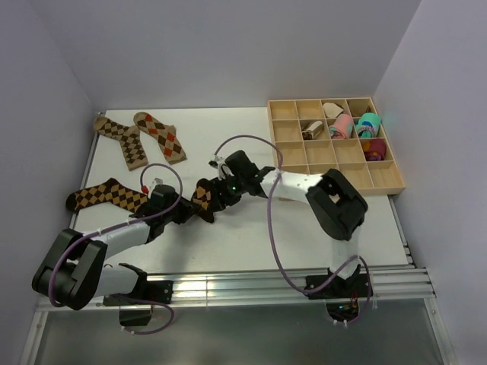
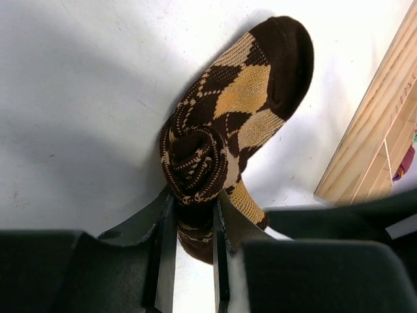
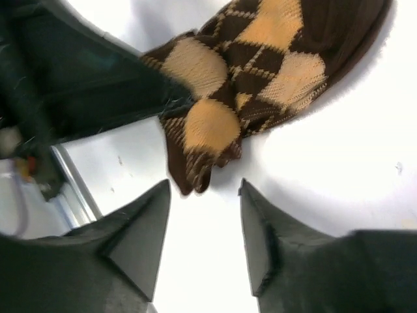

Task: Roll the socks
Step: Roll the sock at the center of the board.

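Observation:
A brown-and-tan argyle sock [image 2: 251, 91] lies mid-table, its cuff end wound into a tight roll [image 2: 195, 163]. My left gripper [image 2: 193, 218] is shut on that roll, one finger on each side. My right gripper [image 3: 203, 189] stands open just off the sock's loose end [image 3: 195, 166], touching nothing. Seen from above, the two grippers meet at this sock [image 1: 204, 198], the left gripper [image 1: 190, 208] from the left and the right gripper [image 1: 219, 190] from the right. Another argyle sock [image 1: 106, 196] lies flat at the left. A further pair [image 1: 141, 137] lies at the back left.
A wooden compartment tray [image 1: 396, 171] stands at the back right, holding pink and teal rolled bundles [image 1: 358, 125]. Its side [image 2: 371, 150] shows close on the right in the left wrist view. White walls close in the table on the left, back and right.

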You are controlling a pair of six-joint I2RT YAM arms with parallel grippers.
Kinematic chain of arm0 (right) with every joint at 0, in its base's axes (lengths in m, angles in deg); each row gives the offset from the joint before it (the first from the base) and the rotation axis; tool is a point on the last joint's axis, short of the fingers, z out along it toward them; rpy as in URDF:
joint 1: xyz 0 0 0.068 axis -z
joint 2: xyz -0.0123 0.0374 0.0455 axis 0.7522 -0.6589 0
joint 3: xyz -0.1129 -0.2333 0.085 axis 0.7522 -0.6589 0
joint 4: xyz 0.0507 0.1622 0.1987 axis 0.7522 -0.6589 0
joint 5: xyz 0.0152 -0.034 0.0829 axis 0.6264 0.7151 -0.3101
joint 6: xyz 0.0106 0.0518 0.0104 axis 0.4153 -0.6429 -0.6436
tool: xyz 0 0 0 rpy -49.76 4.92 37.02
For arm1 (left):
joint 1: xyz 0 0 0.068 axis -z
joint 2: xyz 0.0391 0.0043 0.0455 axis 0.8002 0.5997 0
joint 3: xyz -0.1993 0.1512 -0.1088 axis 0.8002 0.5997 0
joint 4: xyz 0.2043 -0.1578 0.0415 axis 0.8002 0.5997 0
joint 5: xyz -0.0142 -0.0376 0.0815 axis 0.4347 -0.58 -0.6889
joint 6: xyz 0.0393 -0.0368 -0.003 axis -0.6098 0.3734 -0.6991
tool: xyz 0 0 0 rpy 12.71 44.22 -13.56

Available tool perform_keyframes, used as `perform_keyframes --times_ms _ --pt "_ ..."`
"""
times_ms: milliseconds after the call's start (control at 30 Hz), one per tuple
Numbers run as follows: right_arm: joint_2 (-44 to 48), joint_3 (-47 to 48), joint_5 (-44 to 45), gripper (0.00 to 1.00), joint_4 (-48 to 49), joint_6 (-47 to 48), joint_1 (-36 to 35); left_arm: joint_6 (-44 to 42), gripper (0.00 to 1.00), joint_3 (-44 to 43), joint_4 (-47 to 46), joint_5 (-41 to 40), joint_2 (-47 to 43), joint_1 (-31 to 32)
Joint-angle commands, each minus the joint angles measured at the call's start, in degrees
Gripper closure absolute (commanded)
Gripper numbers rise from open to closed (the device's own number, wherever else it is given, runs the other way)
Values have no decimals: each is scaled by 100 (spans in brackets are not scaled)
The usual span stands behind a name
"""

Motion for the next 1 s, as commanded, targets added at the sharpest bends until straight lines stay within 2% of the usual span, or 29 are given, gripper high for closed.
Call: perform_keyframes --times_ms 0,133,300,533,967 --pt "1046 -637 1026 42 956 668 -322 -198 99 -108 1100 -237 211 -21" --pt "1697 -1298 2097 32 1714 1387 -761 -479 99 -310 1600 -61 325 -83" --pt "1803 -1510 3022 25 2110 2083 -1412 -962 99 -653 1944 475 694 -320" --pt "1137 -1203 4112 25 2155 2751 -2168 -1455 99 -856 2216 792 914 -417" --pt "-139 -869 5642 26 2515 3525 -2485 -2052 99 -1269 2472 1249 1257 -487"
